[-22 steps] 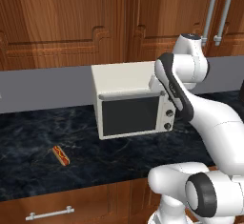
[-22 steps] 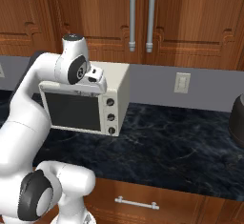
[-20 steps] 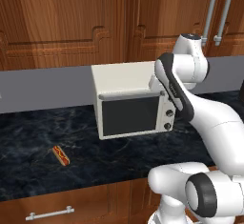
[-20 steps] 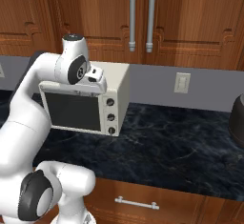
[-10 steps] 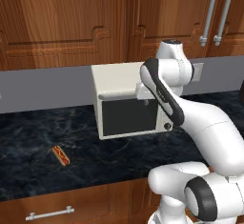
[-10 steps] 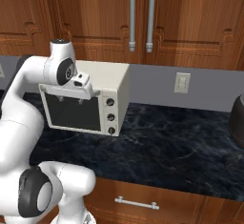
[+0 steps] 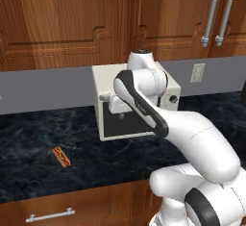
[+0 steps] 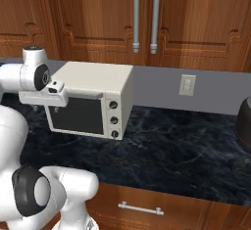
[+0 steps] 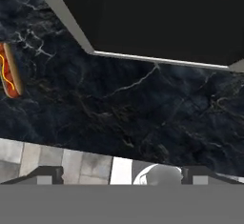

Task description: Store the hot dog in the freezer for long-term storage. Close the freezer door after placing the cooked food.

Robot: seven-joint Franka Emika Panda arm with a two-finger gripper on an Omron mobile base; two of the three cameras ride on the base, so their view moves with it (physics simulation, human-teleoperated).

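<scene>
The hot dog [image 7: 61,156] lies on the black marble counter [image 7: 29,138], left of and in front of the microwave. It is a small tan bun with a red sausage and a yellow squiggle. In the hand view the hot dog [image 9: 9,75] sits at the left edge. My gripper [image 7: 116,113] hangs in front of the microwave's left half, above the counter and well right of the hot dog. The gripper [image 9: 123,176] points down at bare counter, open, with nothing between its fingertips [image 9: 47,175]. The freezer and its door are out of view.
A cream microwave [image 7: 137,102] with a dark glass door [image 9: 162,18] stands against the grey wall. Wooden wall cabinets [image 8: 147,13] hang above, a wall outlet [image 8: 186,84] is to the right, and a dark pot [image 8: 245,121] stands at the far right. A drawer handle [image 7: 50,215] shows below the counter edge.
The arm has swung left across the microwave's front, carrying the hand from the right side to the left half. The hot dog has not moved.
</scene>
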